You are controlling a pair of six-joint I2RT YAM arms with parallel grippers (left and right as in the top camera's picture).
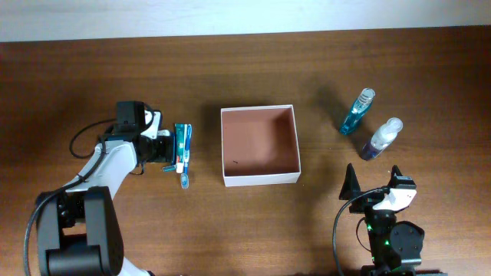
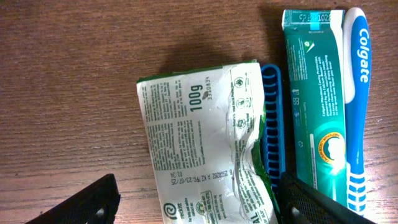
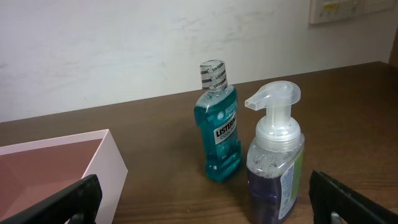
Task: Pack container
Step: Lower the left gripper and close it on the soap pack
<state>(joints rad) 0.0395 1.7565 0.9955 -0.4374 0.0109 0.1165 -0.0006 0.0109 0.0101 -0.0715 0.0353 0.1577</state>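
Observation:
The container (image 1: 261,178), a shallow white box with a reddish-brown inside, sits empty at the table's middle; its corner (image 3: 107,167) shows in the right wrist view. My left gripper (image 1: 167,147) is left of it, open. In the left wrist view the left gripper (image 2: 199,211) straddles a crumpled white and green packet (image 2: 199,143) lying flat on the wood. My right gripper (image 1: 376,184) is open near the front right, and in its wrist view the right gripper (image 3: 205,208) faces a purple pump bottle (image 3: 273,168) and a teal mouthwash bottle (image 3: 217,124), both upright.
A blue ribbed item (image 2: 272,118), a teal toothpaste tube (image 2: 316,93) and a blue Colgate toothbrush (image 2: 357,93) lie side by side right of the packet. The two bottles, mouthwash (image 1: 357,112) and pump (image 1: 381,139), stand right of the container.

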